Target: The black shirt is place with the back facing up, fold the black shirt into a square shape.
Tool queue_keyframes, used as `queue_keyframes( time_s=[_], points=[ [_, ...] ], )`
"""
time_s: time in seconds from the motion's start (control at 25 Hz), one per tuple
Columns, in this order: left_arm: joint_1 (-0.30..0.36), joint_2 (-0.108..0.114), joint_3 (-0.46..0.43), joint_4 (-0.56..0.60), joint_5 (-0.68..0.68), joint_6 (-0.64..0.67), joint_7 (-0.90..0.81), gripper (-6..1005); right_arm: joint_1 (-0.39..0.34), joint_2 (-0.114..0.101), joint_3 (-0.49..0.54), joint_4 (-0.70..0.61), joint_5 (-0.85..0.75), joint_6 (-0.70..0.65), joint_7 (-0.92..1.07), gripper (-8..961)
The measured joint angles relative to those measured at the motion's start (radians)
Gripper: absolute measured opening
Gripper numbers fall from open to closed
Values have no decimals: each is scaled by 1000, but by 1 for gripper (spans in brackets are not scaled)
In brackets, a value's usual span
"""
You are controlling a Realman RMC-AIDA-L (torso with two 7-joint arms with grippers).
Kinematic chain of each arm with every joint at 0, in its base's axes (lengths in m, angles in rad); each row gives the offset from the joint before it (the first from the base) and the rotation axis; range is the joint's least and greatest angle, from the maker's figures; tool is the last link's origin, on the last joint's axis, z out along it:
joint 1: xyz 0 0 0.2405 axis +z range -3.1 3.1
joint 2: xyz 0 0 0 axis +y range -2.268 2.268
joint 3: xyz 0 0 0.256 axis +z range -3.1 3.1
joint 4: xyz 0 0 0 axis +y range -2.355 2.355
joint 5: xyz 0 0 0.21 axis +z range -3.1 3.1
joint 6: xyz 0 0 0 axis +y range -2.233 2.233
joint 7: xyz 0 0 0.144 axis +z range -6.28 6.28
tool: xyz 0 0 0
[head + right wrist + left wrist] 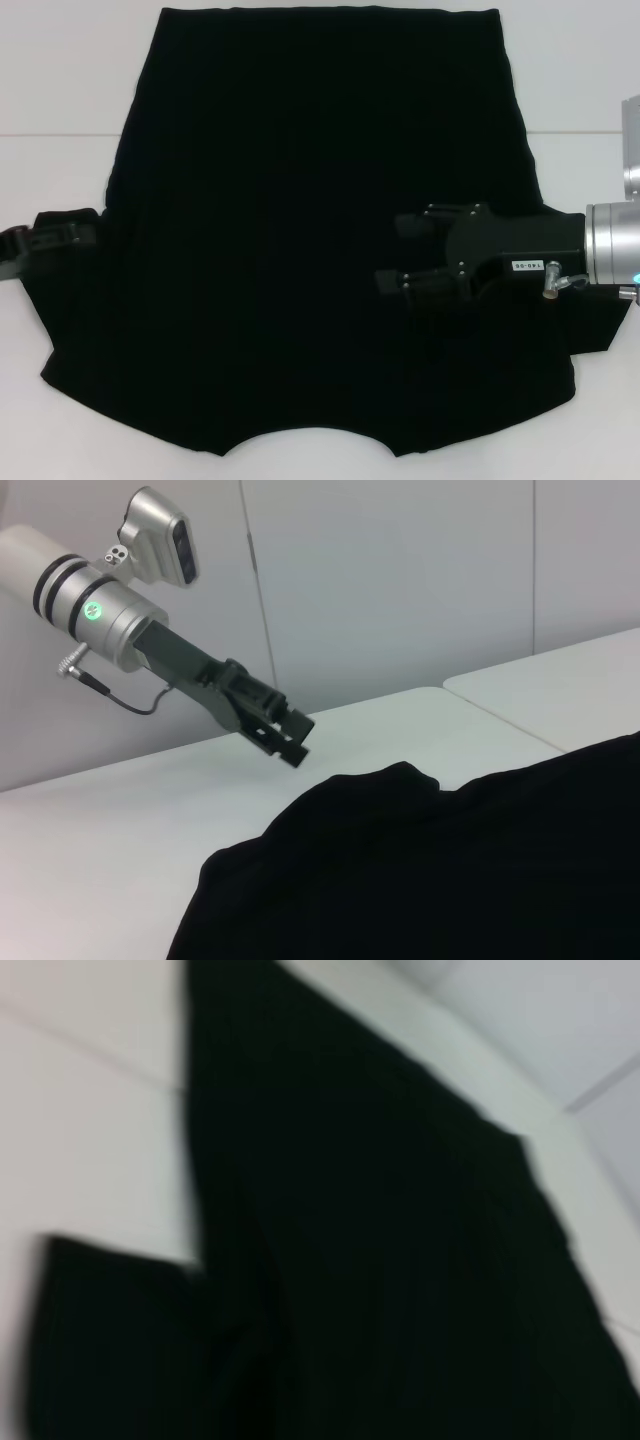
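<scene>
1. The black shirt (300, 240) lies spread out flat on the white table (60, 70). It covers most of the middle of the table.
2. The straight hem is at the far side. The curved neck edge is at the near side, close to the robot.
3. One short sleeve sticks out on the robot's left and one on the robot's right.
4. The right gripper (395, 255) reaches in from the right, over the shirt's right half. Its silver wrist is over the right sleeve.
5. Its jaws point toward the middle of the shirt. They are spread apart, with a gap between the two fingers, and nothing is in them.
6. In the head view I cannot tell if the right gripper touches the cloth or hangs just above it.
7. The left gripper (30, 245) is at the left edge of the shirt, right at the left sleeve. Only a small bit of it shows there.
8. In the right wrist view the left gripper (290, 735) hangs in the air above the table, just beside the raised edge of the shirt (450, 870). It is not touching the cloth there.
9. Its jaws are spread apart, and they hold nothing.
10. The left wrist view shows the shirt (380, 1260) up close, with one sleeve sticking out onto the white table (90, 1150).
</scene>
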Motion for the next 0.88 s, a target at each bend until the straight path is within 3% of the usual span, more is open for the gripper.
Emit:
queue_keyframes(
  time_s=[0.36,0.88],
  points=[
    [-36,18,6,45,230,-29,-171,870,4,4,2,-2,2,2,2,915],
    [-63,25,21,-56,257,-159,-251,869,-2,-2,2,-9,13,2,15,916]
  ],
)
